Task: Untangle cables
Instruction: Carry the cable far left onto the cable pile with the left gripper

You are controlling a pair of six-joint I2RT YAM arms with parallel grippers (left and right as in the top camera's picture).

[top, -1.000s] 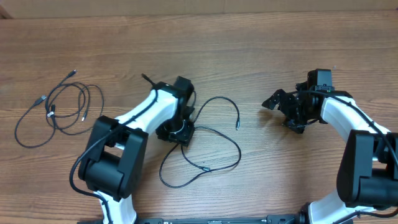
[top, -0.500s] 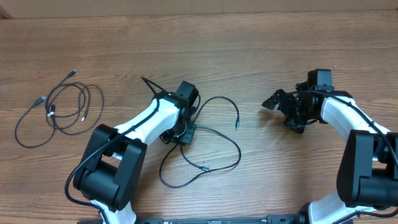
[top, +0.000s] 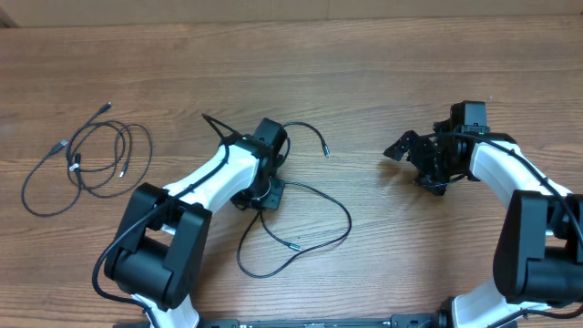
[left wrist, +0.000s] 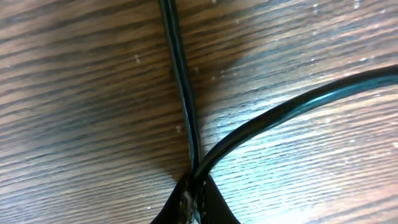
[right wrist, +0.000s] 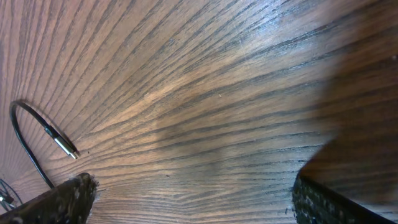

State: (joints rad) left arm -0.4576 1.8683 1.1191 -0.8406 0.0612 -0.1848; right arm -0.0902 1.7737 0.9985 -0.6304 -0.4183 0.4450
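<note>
1. On a brown wood-grain table (top: 364, 55), the left gripper (left wrist: 194, 198) is pinching a loose thin black cable (top: 314, 210) with its jaws fully closed. It is clamping two strands where they cross, which looks like the main hazard: a pull from here is likely to cinch the loop rather than open it.
2. The pinch is sitting at the very fingertips, so one strand may be slipping free if the arm lifts or drags quickly.
3. The cable's small silver plug tip (top: 324, 151) is lying free on the wood, and a drag could be snagging it on the cable's own loop.
4. That cable is lying about the middle of the table, its loops spreading from the left gripper toward the near edge. One strand is running straight away from the fingertips and another is curving off to the side.
5. The right gripper (right wrist: 189, 186) is hovering wide open and holding nothing, toward the right edge and well apart from the cable.
6. A second bundle of thin black cords (top: 91, 159) is lying coiled near the left edge, untouched and well clear of both grippers.
</note>
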